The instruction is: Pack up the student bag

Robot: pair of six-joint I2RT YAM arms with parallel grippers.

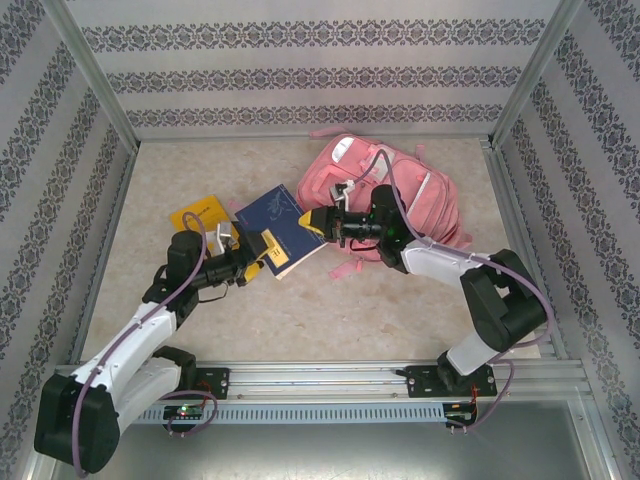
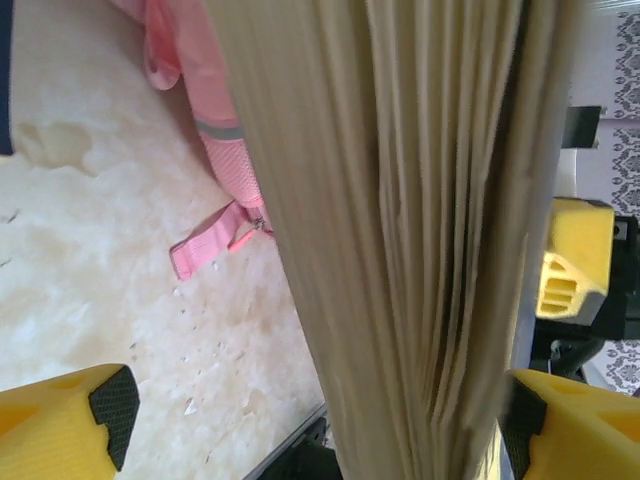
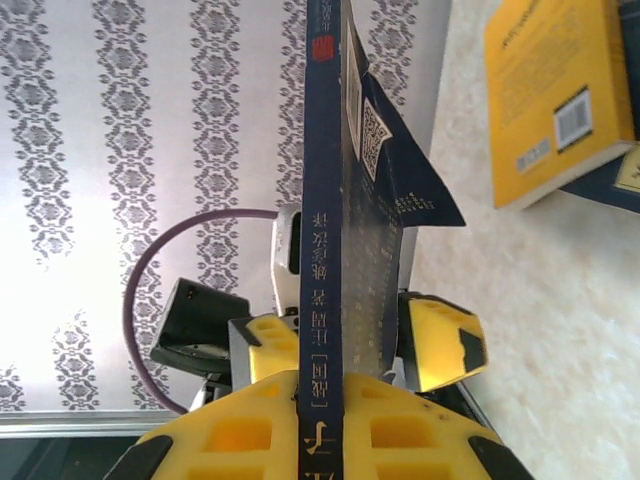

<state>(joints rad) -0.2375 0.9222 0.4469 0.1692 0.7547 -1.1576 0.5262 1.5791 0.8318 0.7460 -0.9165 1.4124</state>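
so the blue book (image 1: 283,225) is sitting between both arms. The right gripper (image 1: 313,222) has its jaws pinched tight on the spine edge, one finger on each cover. The left gripper (image 1: 260,255) is at the opposite end, jaws spread wide with the page edge in the gap. Its yellow fingers (image 2: 80,425) aren't squeezing anything. The pink student bag (image 1: 395,185) lies on the table (image 1: 300,320) just behind the right jaws, under that wrist. One loose strap (image 2: 210,245) trails on the table out past the left jaws. A yellow book (image 1: 198,215) lies near the left jaws, on the side away from the bag.
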